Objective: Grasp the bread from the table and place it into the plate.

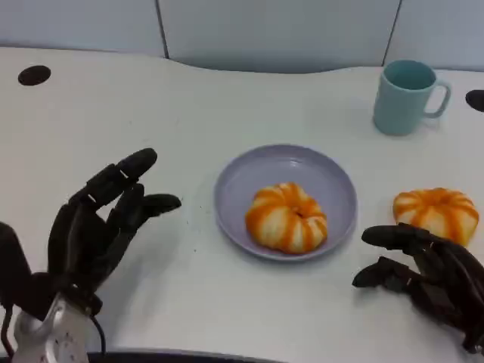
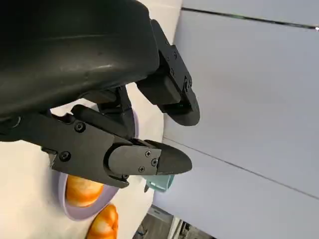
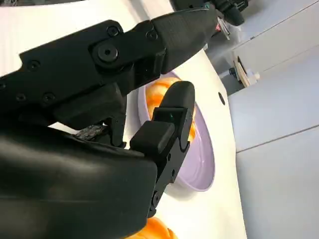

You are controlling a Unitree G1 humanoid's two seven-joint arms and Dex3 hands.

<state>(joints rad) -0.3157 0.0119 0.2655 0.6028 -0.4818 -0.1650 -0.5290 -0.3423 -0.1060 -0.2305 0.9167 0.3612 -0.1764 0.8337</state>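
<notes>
Bread point(image 1: 436, 213) is seen in the head view on the table just beside the plate point(image 1: 333, 178), whose other loaf point(image 1: 286, 217) is already seated; the right hand point(image 1: 423, 274) is held near it, fingers apart and empty, as is the left hand point(image 1: 98, 227). In the left wrist view, spread fingers point(image 2: 149, 159) are shown. From the right wrist view, a wide enclosing grasp is advised.
</notes>
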